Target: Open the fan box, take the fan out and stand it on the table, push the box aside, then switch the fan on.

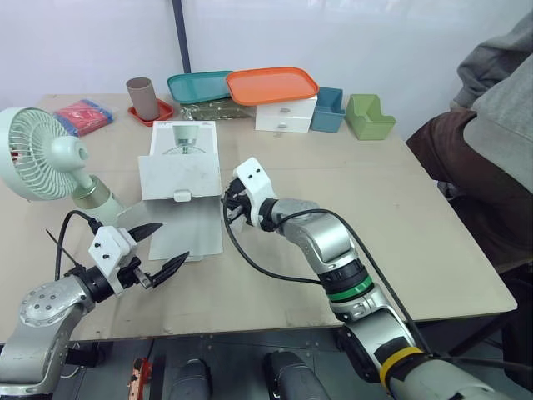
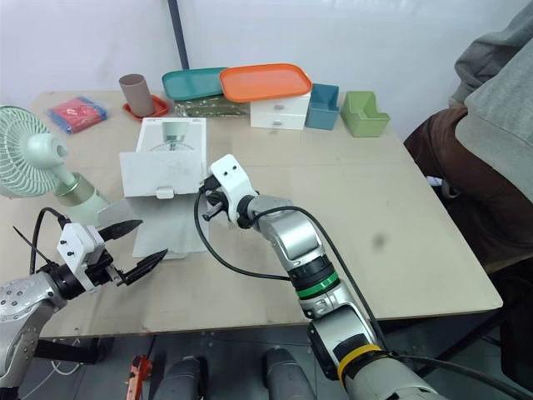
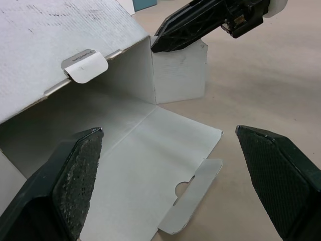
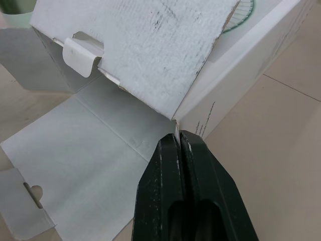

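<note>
Left eye view has the fan box [image 1: 179,162] sitting open on the table [image 1: 400,217], lid flap up and front flap lying flat on the wood. The fan [image 1: 37,154] is already out, standing upright just off the box's left side. The right gripper [image 4: 178,140] is clamped tight on the edge of the box's right side flap. The left gripper [image 1: 173,242] hangs spread wide over the flat flap's front corner, gripping nothing, near the fan's base.

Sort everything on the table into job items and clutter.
Job: fan, fan box with the right tool shut on its flap, open left tool.
Clutter: brown cup, teal tray, orange tray, white drawer unit, blue bin, green bin, red packet.
</note>
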`<action>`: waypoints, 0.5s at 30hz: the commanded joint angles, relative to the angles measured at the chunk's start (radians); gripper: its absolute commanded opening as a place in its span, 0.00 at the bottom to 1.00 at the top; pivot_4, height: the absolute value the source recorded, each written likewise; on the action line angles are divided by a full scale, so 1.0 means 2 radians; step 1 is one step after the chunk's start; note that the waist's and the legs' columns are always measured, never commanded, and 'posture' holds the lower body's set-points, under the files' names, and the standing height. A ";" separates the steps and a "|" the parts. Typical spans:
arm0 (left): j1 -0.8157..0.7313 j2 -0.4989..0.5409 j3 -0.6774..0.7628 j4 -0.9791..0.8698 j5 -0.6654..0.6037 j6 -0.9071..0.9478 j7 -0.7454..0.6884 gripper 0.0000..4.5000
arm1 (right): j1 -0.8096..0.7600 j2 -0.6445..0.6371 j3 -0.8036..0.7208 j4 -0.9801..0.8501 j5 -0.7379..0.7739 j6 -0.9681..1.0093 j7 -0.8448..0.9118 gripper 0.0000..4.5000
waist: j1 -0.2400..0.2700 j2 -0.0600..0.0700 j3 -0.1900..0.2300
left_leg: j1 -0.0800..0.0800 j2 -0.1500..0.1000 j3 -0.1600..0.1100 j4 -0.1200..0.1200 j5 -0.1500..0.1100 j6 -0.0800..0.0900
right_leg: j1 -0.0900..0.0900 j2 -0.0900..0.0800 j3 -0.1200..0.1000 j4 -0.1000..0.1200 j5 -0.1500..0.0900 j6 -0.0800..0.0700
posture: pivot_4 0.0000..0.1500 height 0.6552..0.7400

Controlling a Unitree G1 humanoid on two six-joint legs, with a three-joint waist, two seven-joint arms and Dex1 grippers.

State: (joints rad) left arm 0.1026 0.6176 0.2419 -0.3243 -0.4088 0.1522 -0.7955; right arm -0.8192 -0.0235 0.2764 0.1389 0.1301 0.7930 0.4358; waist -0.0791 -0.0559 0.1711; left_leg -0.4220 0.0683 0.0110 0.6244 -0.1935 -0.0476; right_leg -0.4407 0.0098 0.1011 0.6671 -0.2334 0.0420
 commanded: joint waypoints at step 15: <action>-0.004 -0.005 0.001 -0.004 0.010 -0.016 0.004 1.00 | -0.016 0.011 0.011 0.030 -0.019 -0.003 0.014 0.01 | -0.001 0.000 0.000 | 0.001 0.000 0.000 0.000 0.000 0.001 | 0.000 0.000 0.000 0.000 0.001 0.000 | 1.00 1.00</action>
State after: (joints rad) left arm 0.1030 0.6100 0.2365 -0.3235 -0.3905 0.1392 -0.7925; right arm -0.8475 -0.0027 0.2858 0.2019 0.0917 0.7781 0.4539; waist -0.0809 -0.0558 0.1708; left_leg -0.4210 0.0685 0.0111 0.6244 -0.1926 -0.0462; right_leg -0.4405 0.0101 0.1012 0.6672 -0.2324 0.0422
